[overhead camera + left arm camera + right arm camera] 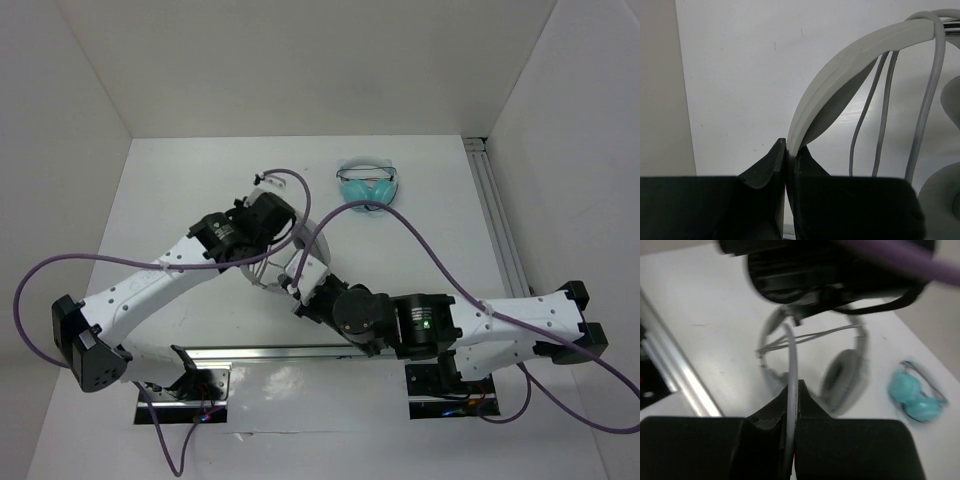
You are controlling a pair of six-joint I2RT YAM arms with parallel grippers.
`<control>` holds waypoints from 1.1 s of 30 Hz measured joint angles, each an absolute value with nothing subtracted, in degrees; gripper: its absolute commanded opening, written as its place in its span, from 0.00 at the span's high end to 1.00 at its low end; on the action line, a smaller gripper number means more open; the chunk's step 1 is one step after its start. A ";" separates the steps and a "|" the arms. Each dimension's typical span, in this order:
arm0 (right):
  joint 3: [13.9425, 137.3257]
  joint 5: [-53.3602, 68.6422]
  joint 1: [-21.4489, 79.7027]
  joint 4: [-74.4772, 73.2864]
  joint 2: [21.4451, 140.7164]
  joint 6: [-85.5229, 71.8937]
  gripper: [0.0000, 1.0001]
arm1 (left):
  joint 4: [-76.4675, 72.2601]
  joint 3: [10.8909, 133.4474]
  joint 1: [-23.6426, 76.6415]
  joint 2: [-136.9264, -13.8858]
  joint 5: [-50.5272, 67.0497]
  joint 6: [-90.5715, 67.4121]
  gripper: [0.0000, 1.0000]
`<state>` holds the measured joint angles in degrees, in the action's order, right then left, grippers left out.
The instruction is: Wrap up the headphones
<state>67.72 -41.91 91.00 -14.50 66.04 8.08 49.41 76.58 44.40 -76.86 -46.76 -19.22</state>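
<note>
The light-grey headphones are held up above the white table. My left gripper [790,150] is shut on the lower end of their wide headband [840,70], which arches up to the right. Several strands of the thin grey cable [882,110] hang across under the headband, and one earcup [940,200] shows at the lower right. My right gripper [794,387] is shut on the cable [791,355], which runs taut up toward the headband. An oblong earcup [842,377] sits just beyond it. In the top view both grippers, the left [268,222] and the right [300,295], meet mid-table and mostly hide the headphones.
Small teal headphones [366,185] lie at the far centre of the table, also in the right wrist view [915,397]. An aluminium rail [495,215] runs along the right side and another [675,370] along the near edge. Purple arm cables [400,225] loop over the table.
</note>
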 measured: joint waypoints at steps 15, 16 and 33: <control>69.25 -57.32 75.72 -11.11 60.01 22.65 1.00 | 55.27 69.52 58.83 -64.93 -41.47 -20.32 1.00; 69.25 -55.57 73.19 -10.90 60.23 22.87 1.00 | 55.33 69.52 60.18 -64.23 -40.80 -20.78 1.00; 70.89 -10.44 34.57 -9.26 74.19 13.26 0.98 | 60.03 82.11 62.50 -56.47 -35.99 -21.06 1.00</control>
